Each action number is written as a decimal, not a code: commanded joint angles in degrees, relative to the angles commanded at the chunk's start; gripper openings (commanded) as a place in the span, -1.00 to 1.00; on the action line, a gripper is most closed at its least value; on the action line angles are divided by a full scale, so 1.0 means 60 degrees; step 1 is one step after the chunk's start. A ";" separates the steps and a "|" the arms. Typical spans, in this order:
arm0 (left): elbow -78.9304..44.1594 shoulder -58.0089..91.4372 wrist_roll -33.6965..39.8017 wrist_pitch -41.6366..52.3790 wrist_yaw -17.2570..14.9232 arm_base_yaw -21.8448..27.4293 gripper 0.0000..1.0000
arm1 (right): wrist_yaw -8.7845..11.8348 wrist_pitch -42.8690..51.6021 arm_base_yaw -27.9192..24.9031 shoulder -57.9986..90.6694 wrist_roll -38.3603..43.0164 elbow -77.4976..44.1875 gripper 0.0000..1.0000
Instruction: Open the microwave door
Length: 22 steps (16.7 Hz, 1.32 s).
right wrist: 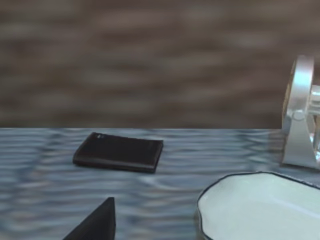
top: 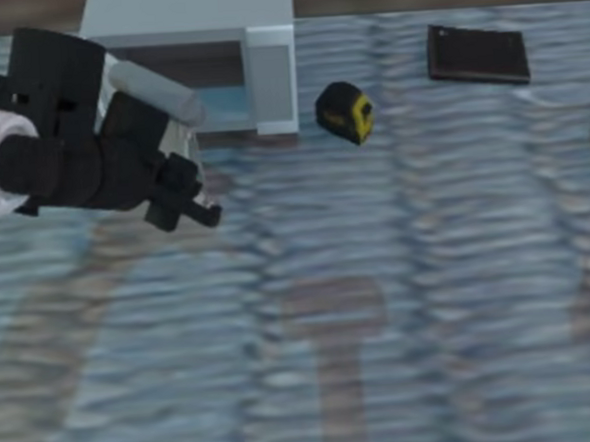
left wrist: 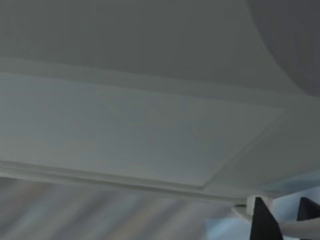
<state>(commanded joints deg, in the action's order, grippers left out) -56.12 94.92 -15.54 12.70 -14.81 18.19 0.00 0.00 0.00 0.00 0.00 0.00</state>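
At the upper left of the top view my left arm covers most of what I want to see: its black bulk hides the left part of the microwave (top: 213,26), and the microwave door (top: 157,89), swung out toward the table, shows only as a grey edge slanting from behind the wrist. My left gripper (top: 199,202) sits just below that edge's lower end; its fingers look to have something pale between them, but I cannot tell how far they are parted or whether they truly hold it. The left wrist view is nearly filled by the pale panel, with only two dark fingertips (left wrist: 261,220) showing low at the right. Further right lie a black-and-yellow tape measure (top: 345,112) and a dark book (top: 477,54). My right arm is out of the top view; its wrist camera shows one dark finger tip (right wrist: 97,222), a white dish (right wrist: 260,205) cut off by the frame, and a silvery object (right wrist: 300,120) I cannot identify.
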 joint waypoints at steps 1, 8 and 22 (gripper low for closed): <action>0.0000 0.0000 0.0000 0.0000 0.0000 0.0000 -1.00 | 0.0000 0.0000 0.0000 0.0000 0.0000 0.0000 1.00; 0.0047 -0.0180 -0.0873 0.0250 -0.0662 -0.0389 -1.00 | 0.0000 0.0000 0.0000 0.0000 0.0000 0.0000 1.00; 0.0110 -0.0154 -0.1064 0.0363 -0.0786 -0.0489 -1.00 | 0.0000 0.0000 0.0000 0.0000 0.0000 0.0000 1.00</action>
<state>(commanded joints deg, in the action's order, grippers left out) -55.46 94.00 -21.93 14.87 -19.52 15.25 0.00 0.00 0.00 0.00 0.00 0.00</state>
